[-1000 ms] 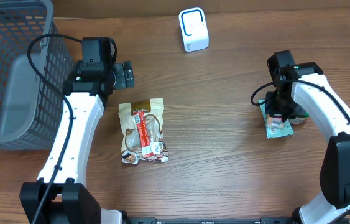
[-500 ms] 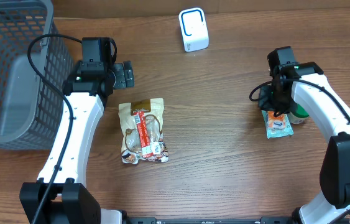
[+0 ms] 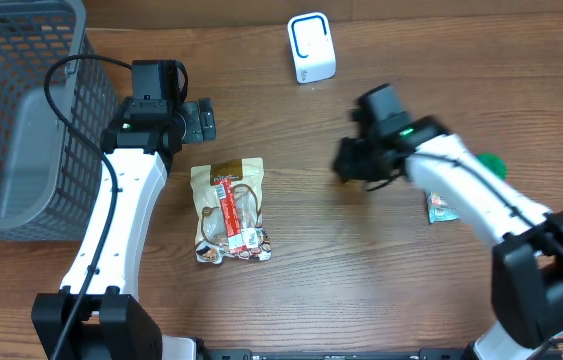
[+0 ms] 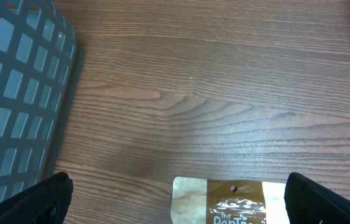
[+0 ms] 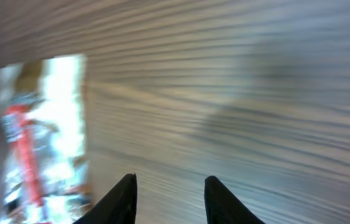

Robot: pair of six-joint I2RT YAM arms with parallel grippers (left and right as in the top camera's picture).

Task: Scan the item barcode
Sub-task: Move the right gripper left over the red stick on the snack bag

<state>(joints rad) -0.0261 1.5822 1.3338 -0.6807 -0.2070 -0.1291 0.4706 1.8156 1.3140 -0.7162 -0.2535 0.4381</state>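
free: table [image 3: 311, 235] centre | blocked: basket [image 3: 6, 110] far left, scanner [image 3: 311, 48] rear

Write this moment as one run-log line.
left tool: open, empty | right tool: open, empty | snack bag: lying flat, untouched | scan: not yet done

- Overhead: bright, even light; soft shadows on desk [image 3: 361, 260]; right arm [image 3: 461, 190] smeared.
- Right wrist: heavy motion blur; packet [image 5: 38, 130] possibly overexposed.
- Left wrist: sharp.
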